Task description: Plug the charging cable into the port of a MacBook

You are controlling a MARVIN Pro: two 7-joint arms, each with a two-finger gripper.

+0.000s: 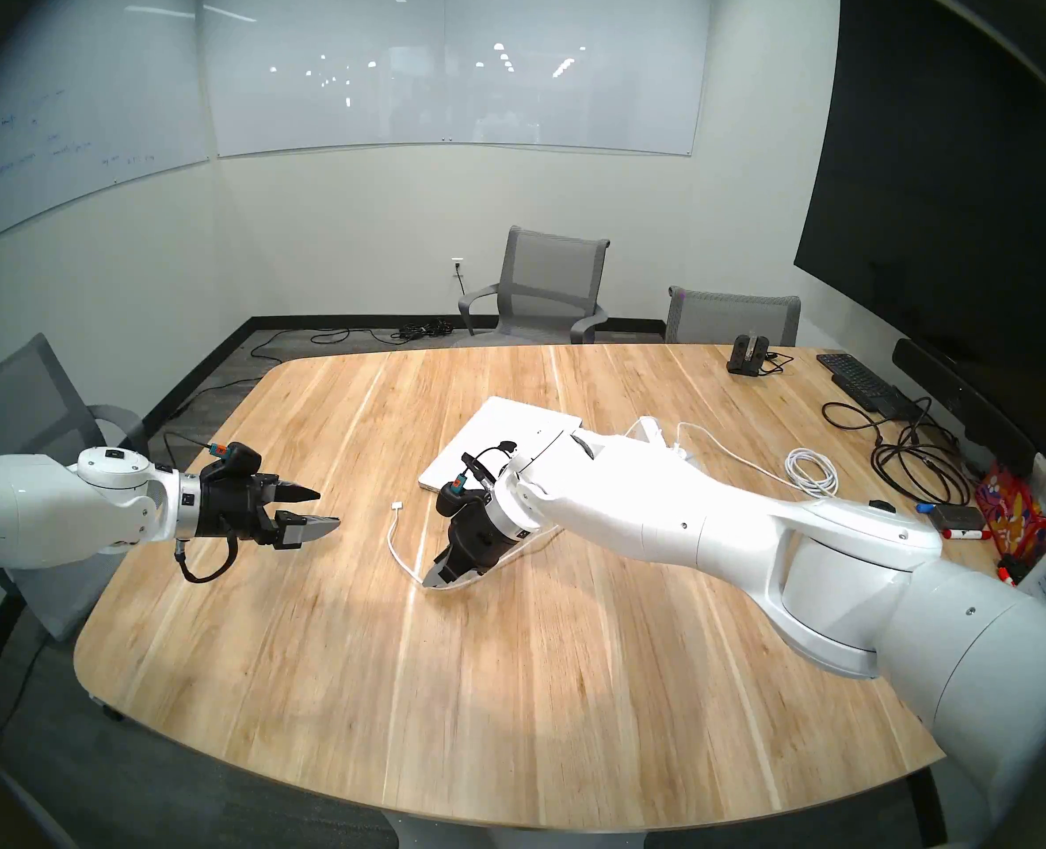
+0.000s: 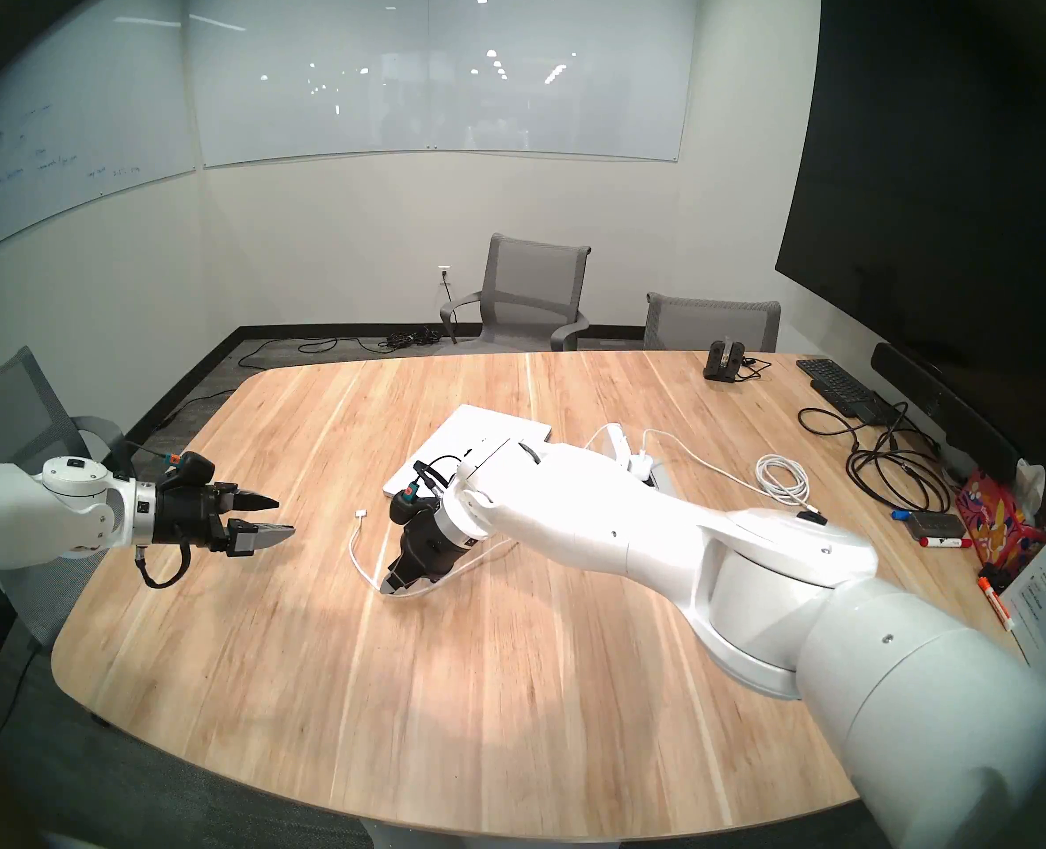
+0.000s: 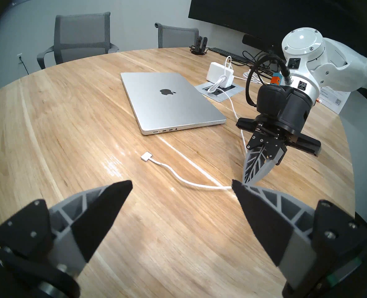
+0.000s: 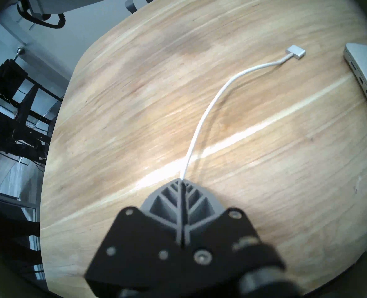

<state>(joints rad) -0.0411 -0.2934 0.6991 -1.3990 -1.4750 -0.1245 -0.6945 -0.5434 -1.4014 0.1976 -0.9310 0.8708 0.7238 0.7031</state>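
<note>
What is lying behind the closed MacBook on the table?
Behind the MacBook stands a white power adapter on a grey panel set in the table; the charging cable runs from it. What lies under the adapter is covered.

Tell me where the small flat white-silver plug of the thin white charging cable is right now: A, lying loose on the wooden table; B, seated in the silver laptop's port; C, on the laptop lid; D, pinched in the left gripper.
A: the plug lies on the wooden table, apart from the silver laptop.
</note>
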